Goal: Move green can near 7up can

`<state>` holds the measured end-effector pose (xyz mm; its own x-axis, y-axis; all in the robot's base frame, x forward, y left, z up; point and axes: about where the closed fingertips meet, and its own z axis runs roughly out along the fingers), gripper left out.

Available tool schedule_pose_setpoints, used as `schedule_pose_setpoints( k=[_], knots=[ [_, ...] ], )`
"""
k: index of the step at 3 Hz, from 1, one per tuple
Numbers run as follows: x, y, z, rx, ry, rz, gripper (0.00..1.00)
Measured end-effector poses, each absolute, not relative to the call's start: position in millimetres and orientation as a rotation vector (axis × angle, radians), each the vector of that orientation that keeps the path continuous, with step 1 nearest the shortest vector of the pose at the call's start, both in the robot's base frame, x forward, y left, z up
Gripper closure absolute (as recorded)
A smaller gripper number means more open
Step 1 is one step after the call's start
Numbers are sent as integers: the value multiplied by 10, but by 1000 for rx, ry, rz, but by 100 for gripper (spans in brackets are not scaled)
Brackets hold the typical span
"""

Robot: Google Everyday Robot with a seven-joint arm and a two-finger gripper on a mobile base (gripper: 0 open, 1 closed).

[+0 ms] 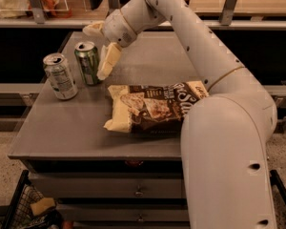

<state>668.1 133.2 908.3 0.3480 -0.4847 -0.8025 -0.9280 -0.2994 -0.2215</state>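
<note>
The green can [87, 64] stands upright on the grey table [62, 128], towards its back left. The 7up can [60, 76], silver-white with green print, stands upright just to its left and a little nearer, with a small gap between them. My gripper [98, 52] is open at the green can's right side. One pale finger [108, 61] hangs right beside the can, and the other finger [92, 29] sticks out behind and above it. The fingers do not close on the can.
A brown and cream snack bag [155, 106] lies flat in the middle of the table, right of the cans. My white arm [219, 118] crosses the table's right side. A shelf rail [47, 22] runs behind the table. Drawers [105, 190] are below.
</note>
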Motion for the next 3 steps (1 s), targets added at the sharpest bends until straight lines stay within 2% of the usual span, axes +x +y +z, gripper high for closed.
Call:
schedule_pose_setpoints(
  k=[2,3],
  knots=[
    [7088,854,9393,-1931,1259,536,0],
    [7114,836,9429,-1924,1259,525,0]
  ],
)
